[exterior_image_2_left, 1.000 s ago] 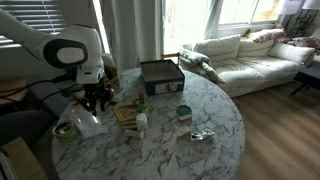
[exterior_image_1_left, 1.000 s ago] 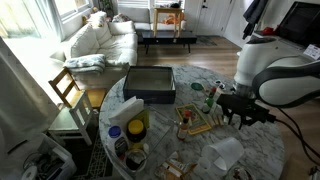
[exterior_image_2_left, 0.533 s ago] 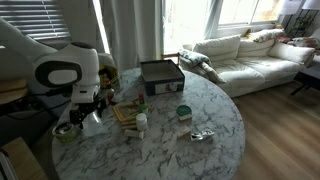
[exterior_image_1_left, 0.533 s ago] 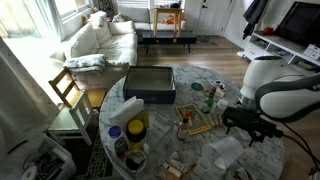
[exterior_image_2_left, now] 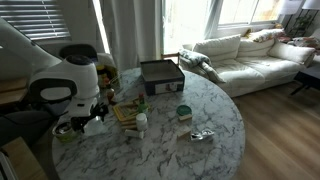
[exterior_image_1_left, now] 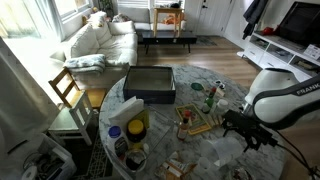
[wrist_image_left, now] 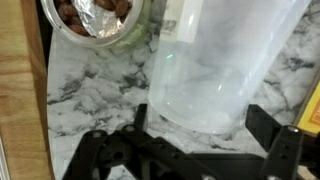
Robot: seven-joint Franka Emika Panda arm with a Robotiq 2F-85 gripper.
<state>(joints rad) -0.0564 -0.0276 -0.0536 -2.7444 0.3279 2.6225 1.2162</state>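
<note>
A foil-lined bowl of nuts (wrist_image_left: 95, 22) sits just beside the clear plastic tub (wrist_image_left: 225, 70). A black box (exterior_image_1_left: 150, 85) lies farther across the round marble desk (exterior_image_2_left: 200, 150). A white sofa (exterior_image_1_left: 100, 40) stands by the windows. The arm (exterior_image_1_left: 285, 95) bends low at the desk's edge, its jaws released and spread, with the tub between them on the desk.

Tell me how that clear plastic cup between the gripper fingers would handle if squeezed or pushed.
The clear plastic cup looks thin-walled and empty, so probably light and apt to buckle. On the smooth marble table it would likely slide or tip.
</note>
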